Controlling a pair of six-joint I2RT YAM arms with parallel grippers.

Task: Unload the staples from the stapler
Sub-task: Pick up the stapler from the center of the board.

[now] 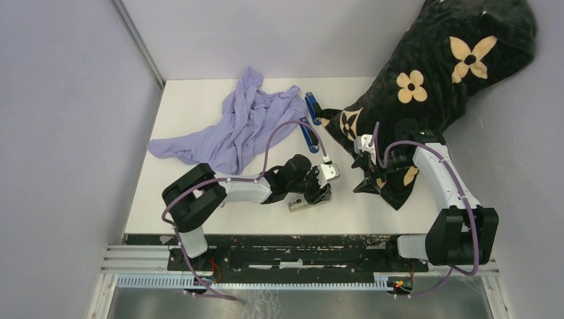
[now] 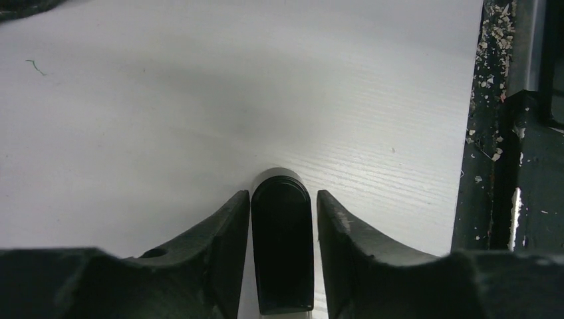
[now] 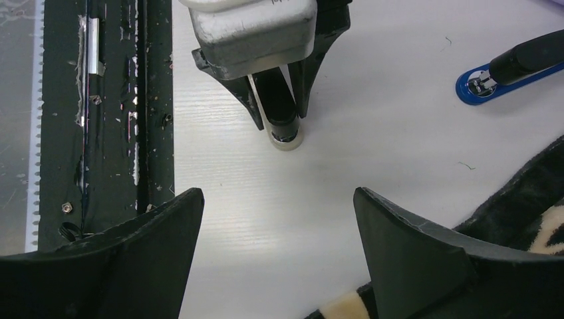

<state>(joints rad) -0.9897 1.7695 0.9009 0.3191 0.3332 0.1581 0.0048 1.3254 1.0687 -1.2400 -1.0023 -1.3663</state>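
Note:
A black stapler with a pale base lies on the white table near its front edge, also seen as the stapler and the stapler. My left gripper straddles it from above, fingers pressed to its sides with only a hairline showing on the right. The right gripper hovers open over bare table just right of it, nothing between its fingers, and shows as the right gripper at the edge of the black cloth. The staples are not in view.
Two blue staplers lie at the back middle, the end of one showing as the blue stapler. A lilac cloth is heaped at the back left. A black flowered cloth covers the right side. The dark rail runs along the front edge.

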